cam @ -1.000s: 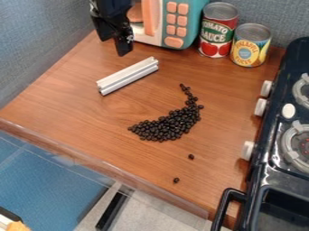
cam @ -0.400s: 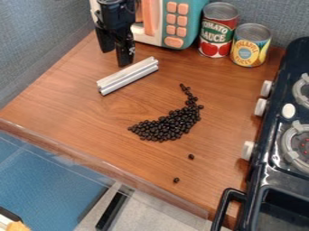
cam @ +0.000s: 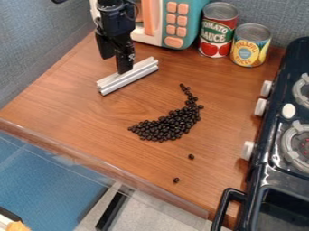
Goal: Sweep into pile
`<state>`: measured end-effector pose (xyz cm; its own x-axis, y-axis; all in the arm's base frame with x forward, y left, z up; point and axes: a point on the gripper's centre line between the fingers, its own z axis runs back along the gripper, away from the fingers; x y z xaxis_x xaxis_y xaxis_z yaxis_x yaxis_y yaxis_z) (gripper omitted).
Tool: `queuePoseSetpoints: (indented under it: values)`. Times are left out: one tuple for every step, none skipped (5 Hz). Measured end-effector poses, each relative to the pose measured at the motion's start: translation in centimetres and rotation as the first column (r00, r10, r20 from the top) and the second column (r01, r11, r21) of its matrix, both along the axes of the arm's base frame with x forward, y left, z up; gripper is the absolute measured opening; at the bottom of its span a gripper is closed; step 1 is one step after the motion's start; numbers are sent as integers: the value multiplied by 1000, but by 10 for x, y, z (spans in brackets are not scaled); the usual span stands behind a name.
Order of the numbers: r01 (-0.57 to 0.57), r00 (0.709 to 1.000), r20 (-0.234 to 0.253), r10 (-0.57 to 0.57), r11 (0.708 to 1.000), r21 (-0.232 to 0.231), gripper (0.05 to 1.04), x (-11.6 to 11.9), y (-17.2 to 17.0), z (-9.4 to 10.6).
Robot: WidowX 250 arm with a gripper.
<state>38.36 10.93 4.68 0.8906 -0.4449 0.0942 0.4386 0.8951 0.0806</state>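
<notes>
Camera view: black gripper (cam: 116, 66) seen at 11 o'clock of centre, hung over the far side of a silver bar (cam: 128, 77). Jaws held apart, nothing clamped; whether the bar is touched cannot be told. Bar laid flat on the wooden desk (cam: 72, 99), angled from 8 to 2 o'clock.

Dark beans (cam: 168, 127) spread just below centre in a curved heap, thin tail drawn up toward 12. Two strays (cam: 191, 157) scattered between 5 and 6 o'clock of the heap. Two cans (cam: 218, 31) stood upright at 1; black stove (cam: 265, 158) set at 3.
</notes>
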Motion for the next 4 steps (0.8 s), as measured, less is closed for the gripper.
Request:
queuePoseSetpoints:
  values:
    - [0,1000,2,0,1000,-3,999,1,-4,0]
    - [-2,1000,-3,2,1000,-2,999,3,-7,-2]
    - [-9,1000,-9,9,1000,3,999,3,-7,-6]
    - [-8,1000,-10,8,1000,15,999,6,-7,-11]
